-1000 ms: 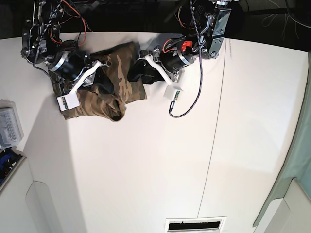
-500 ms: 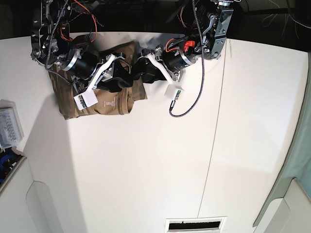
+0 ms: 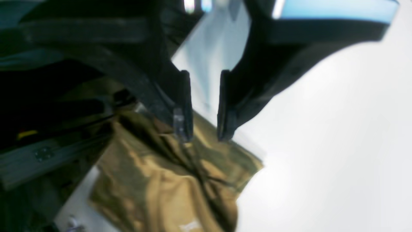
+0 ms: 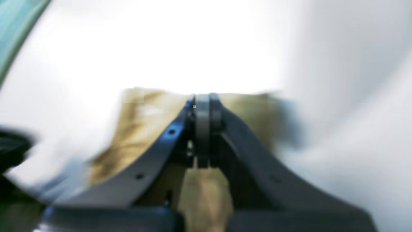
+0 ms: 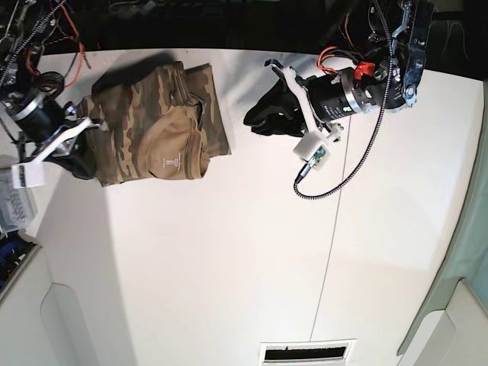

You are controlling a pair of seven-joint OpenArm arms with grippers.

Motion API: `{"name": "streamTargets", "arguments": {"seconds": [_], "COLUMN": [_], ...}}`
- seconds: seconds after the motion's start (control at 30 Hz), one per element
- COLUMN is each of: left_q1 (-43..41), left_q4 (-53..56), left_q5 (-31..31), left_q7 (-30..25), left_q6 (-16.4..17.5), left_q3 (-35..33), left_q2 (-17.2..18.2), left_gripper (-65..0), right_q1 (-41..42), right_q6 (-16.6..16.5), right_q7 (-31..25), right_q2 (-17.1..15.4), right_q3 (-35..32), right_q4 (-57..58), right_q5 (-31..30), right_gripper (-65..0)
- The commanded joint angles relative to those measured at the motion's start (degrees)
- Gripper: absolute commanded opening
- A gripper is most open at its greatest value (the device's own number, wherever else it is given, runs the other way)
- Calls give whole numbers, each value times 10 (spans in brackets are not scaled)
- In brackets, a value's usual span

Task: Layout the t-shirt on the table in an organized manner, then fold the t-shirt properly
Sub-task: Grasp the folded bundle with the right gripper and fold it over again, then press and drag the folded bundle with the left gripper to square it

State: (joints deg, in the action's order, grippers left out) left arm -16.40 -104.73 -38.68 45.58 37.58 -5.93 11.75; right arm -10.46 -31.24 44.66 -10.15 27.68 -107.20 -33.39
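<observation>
**Colleague:** What's on your screens? Start with the big stuff.

**Me:** I see the table (image 5: 229,267), white and wide, with a thin dark seam running down it on the right side of the base view. The t-shirt (image 5: 156,133) lies on it near the far edge, toward the left of that view. It's a compact folded bundle of camouflage cloth. A plain tan panel faces up, and a small pale neck label (image 5: 174,162) is printed on it.

**Colleague:** And the arms?

**Me:** They sit either side of the shirt, and I see neither one touching it. The left arm is on the right of the base view, with its left gripper (image 5: 261,120) above bare table just beside the shirt's right edge. From the left wrist camera I see its two dark jaws standing a little apart with nothing between them. The shirt's corner lies below and beyond them.

**Colleague:** The other one?

**Me:** The right gripper (image 5: 74,164) is at the shirt's left edge, well above the table. My right wrist view is badly blurred, but I can see the jaws pressed together at the tips, closed on nothing. The tan cloth shows beyond them.

**Colleague:** Anything else?

**Me:** A braided black cable (image 5: 335,179) loops down from the left arm over the white top.
</observation>
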Motion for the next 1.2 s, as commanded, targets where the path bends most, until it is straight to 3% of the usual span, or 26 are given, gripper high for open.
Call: {"name": "streamTargets", "arguments": {"seconds": [0.0, 0.13, 0.3, 0.4, 0.53, 0.7, 0.93, 1.1, 1.17], "left_q1": [0, -1, 10, 25, 58, 83, 90, 114, 128], "left_q4": [-18, -25, -20, 18, 104, 186, 262, 268, 268], "left_q5": [-24, -35, 53, 127, 143, 177, 208, 209, 209], "left_q7": [-12, -14, -48, -67, -75, -90, -133, -136, -135], "left_q6": [8, 9, 8, 5, 4, 4, 3, -55, -63], "left_q3": [-3, -45, -137, -178, -186, -176, -176, -176, -176], "left_q2": [-5, -33, -88, -127, -161, -159, -109, -65, -49], "left_gripper": [-506, -531, -532, -532, -532, -532, -532, -532, -532], "right_q1": [6, 6, 46, 79, 103, 103, 94, 94, 93], "right_q6": [0, 0, -1, -1, -1, -12, -11, -9, -9], "right_q7": [-18, -58, -69, -69, -63, -62, -83, -103, -97], "right_q2": [-15, -62, -111, -119, -116, -99, -84, -84, -84], "right_q3": [21, 52, 27, 5, -28, -68, -144, -153, -153], "right_q4": [-4, 40, 150, 220, 279, 280, 304, 331, 331], "right_q5": [-9, -9, -11, -11, -31, -38, 32, 37, 20], "right_gripper": [-650, -650, -650, -650, -650, -650, -650, -650, -650]}}
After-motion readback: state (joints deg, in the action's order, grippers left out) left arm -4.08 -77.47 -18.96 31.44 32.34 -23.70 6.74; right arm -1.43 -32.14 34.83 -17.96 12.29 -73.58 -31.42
